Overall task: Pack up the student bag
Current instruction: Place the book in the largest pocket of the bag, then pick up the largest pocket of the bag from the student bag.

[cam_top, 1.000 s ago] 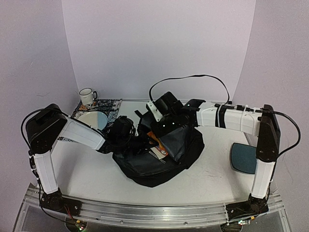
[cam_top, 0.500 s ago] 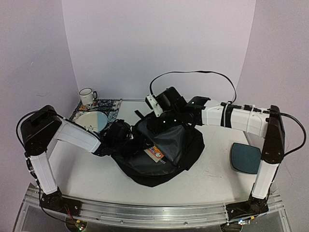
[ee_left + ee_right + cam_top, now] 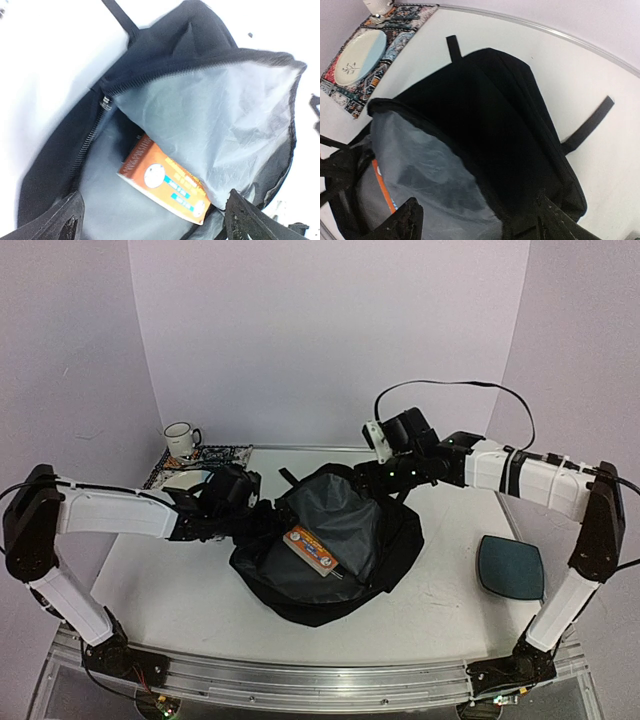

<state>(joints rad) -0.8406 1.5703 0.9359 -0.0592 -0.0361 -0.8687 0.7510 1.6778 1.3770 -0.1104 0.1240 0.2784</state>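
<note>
One white tabletop (image 3: 170,590) carries everything. In its middle lies the student bag (image 3: 385,550), soft and slumped, with its mouth unzipped and the grey lining turned up to the light. Both arms reach to it from the two sides. The left hand (image 3: 155,222) hangs over the mouth with its fingers spread wide and nothing between them. The right hand (image 3: 480,225) is above the far part of the bag, also well spread and also holding nothing.

On the right side of the tabletop, well apart from the bag, rests a flat dark-teal pad (image 3: 511,568). At the far left corner there is a patterned placemat (image 3: 225,454) with a pale plate (image 3: 359,56) on it. Inside the bag I see one orange packet or booklet (image 3: 165,182), lying partly under the lining flap. A white mug (image 3: 181,438) stands on the placemat.

I judge the packing as begun but not finished: one thing is in, the pad is outside, and the zipper (image 3: 90,145) is not closed. Whether the pad, plate or mug must go in, I cannot say.
</note>
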